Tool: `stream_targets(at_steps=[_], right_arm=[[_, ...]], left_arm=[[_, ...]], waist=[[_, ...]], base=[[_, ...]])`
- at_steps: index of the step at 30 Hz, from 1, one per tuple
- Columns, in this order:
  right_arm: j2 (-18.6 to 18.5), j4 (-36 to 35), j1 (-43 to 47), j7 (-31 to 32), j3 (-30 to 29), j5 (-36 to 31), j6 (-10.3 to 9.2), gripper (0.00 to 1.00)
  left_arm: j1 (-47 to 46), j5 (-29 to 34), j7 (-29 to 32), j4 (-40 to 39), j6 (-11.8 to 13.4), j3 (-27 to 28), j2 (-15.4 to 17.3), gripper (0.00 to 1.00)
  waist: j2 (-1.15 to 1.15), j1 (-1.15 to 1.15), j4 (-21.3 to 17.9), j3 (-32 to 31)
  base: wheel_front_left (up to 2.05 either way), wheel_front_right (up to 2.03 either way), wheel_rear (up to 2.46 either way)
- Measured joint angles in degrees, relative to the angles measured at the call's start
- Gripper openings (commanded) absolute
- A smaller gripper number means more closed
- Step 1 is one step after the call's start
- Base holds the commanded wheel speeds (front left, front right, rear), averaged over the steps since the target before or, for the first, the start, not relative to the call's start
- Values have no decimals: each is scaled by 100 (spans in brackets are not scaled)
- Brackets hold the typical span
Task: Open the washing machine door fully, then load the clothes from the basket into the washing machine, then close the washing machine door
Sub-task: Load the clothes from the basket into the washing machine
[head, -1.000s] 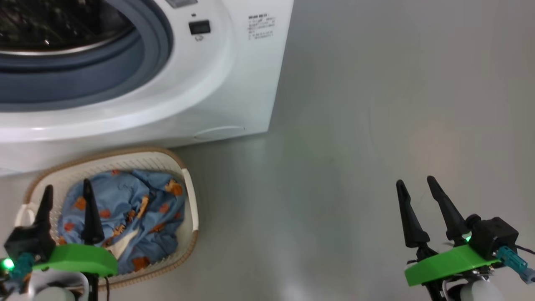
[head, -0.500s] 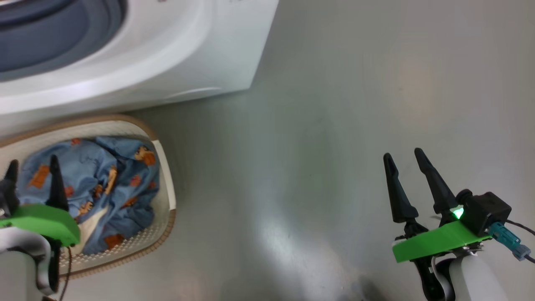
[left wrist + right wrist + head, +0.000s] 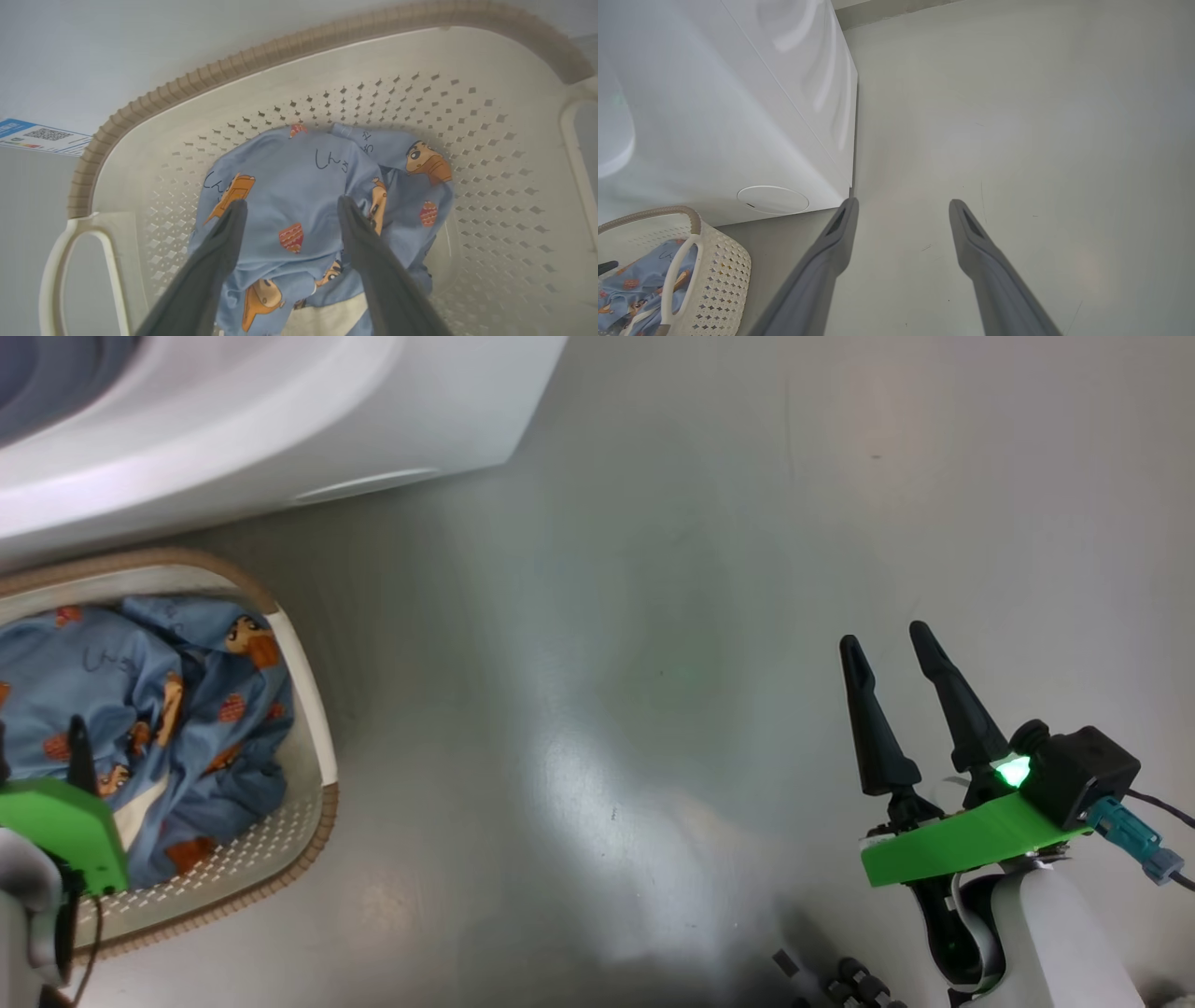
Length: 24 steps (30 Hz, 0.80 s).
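Cream-white perforated plastic forms the basket [image 3: 252,854], which stands on the grey floor [image 3: 653,616] at the lower left of the head view. A brown woven-look rim runs round its top. It sits just below the white washing machine [image 3: 280,420], whose front fills the upper left of the frame, with a sliver of grey-blue gasket [image 3: 37,373] in the very corner.

Inside the basket lie the clothes [image 3: 187,709], a crumpled heap of light blue fabric printed with small orange-brown cartoon figures. A patch of cream lining shows at the near edge. The heap covers the middle of the basket floor, and the perforated walls around it are bare.

In the left wrist view the left gripper [image 3: 290,204] hangs over this heap inside the basket, its two dark fingers spread apart with nothing clamped between them. Whether the tips touch the fabric cannot be told. A blue label sticker [image 3: 42,137] shows at the left edge of that view, beyond the rim.

The right gripper [image 3: 883,637] is at the lower right of the head view, well apart from the basket, over bare floor. Its fingers are parted and hold nothing. In the right wrist view the machine's round white cover [image 3: 773,199] sits low on the front panel, near the basket's handle [image 3: 675,275].
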Motion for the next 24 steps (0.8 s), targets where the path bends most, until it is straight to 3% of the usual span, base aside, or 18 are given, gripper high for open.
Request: stream_targets(at_steps=[24], right_arm=[[10,-10,-237,0,234,353,0,100]], left_arm=[[-400,294,1288,69,-63,-371,698,100]], waist=[[0,0,-308,577]], base=[[0,0,0]])
